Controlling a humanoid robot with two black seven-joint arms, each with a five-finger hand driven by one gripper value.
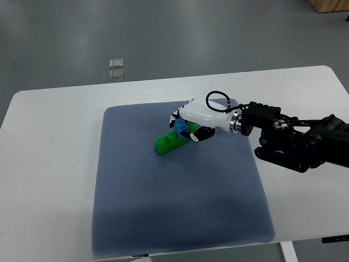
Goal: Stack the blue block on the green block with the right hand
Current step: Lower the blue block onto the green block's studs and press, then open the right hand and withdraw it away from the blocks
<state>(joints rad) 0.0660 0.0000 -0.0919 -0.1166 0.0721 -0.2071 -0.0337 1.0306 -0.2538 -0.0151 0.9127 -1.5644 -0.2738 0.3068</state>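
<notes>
A green block (166, 143) lies on the blue-grey mat (174, 207), slightly left of the mat's middle. My right hand (184, 126) reaches in from the right, white with black finger joints, its fingers curled around a blue block (179, 129). The blue block sits over the green block's right half, touching or just above it; the hand hides most of it. The left arm is out of view.
The mat covers the middle of a white table (49, 164). Two small silver squares (116, 67) lie on the grey floor beyond the table's far edge. The black forearm (294, 139) with cables stretches over the table's right side.
</notes>
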